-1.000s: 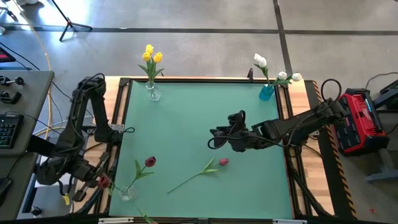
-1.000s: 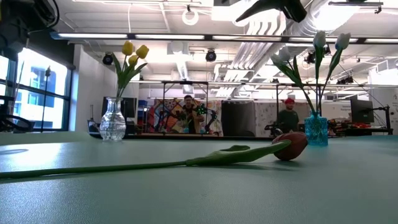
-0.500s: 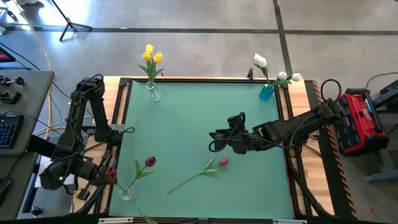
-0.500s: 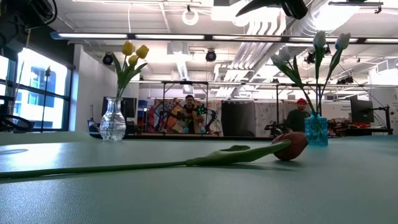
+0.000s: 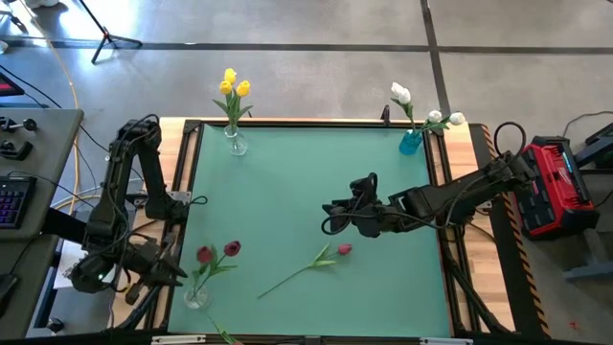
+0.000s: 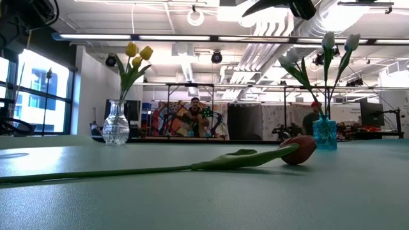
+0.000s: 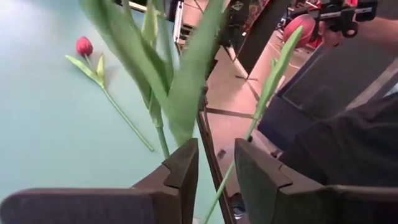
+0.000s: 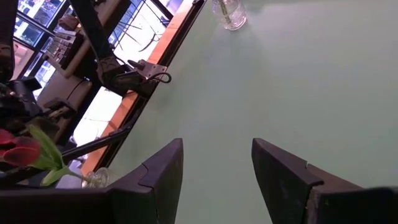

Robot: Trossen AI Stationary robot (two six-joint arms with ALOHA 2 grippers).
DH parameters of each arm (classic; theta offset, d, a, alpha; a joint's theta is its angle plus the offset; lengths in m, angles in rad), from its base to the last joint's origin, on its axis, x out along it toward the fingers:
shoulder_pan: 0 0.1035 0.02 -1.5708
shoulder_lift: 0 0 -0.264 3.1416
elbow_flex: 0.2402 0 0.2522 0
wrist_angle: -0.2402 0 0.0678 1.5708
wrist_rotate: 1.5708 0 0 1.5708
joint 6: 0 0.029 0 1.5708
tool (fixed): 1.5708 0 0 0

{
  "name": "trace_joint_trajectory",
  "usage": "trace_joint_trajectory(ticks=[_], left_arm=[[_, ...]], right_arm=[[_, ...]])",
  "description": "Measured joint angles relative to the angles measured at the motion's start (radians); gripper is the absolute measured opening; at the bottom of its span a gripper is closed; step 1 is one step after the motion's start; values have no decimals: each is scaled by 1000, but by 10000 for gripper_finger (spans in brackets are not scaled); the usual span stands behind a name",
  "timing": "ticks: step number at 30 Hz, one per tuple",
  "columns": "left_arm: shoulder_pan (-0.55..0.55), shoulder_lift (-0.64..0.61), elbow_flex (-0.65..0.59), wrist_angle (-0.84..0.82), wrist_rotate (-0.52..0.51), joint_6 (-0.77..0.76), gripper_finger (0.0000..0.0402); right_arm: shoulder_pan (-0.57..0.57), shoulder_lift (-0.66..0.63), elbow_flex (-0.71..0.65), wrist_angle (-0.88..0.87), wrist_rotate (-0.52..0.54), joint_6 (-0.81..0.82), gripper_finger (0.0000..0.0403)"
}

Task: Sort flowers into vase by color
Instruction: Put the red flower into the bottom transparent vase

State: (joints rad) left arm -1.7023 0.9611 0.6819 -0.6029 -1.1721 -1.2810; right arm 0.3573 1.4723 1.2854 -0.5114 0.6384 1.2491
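A: What is nearest, at seven o'clock on the green counter (image 5: 287, 182)?

B: The left gripper (image 5: 158, 271) is releasing a dark red artificial tulip (image 5: 203, 255), its thin green stem over the small clear glass vase (image 5: 196, 298), probably to join the red one there.

A: Further on?

B: One dark red tulip (image 5: 341, 249) lies loose at five o'clock; the right gripper (image 8: 214, 165) hovers partly open mid-counter. Yellow and white bunches stand at eleven and one; open workshop beyond.
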Motion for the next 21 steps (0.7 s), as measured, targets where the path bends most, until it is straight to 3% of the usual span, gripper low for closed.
trace_joint_trajectory(ticks=[7, 14, 21], left_arm=[[0, -56, 0, 0, -3, -1, 99], [0, -176, 0, -19, 20, 39, 100], [0, -336, 0, -22, 1, 168, 100]], right_arm=[[0, 0, 0, -5, 0, 13, 181], [-4, 22, 0, -37, -6, 139, 181], [-3, 126, 0, 26, -179, 97, 181]])
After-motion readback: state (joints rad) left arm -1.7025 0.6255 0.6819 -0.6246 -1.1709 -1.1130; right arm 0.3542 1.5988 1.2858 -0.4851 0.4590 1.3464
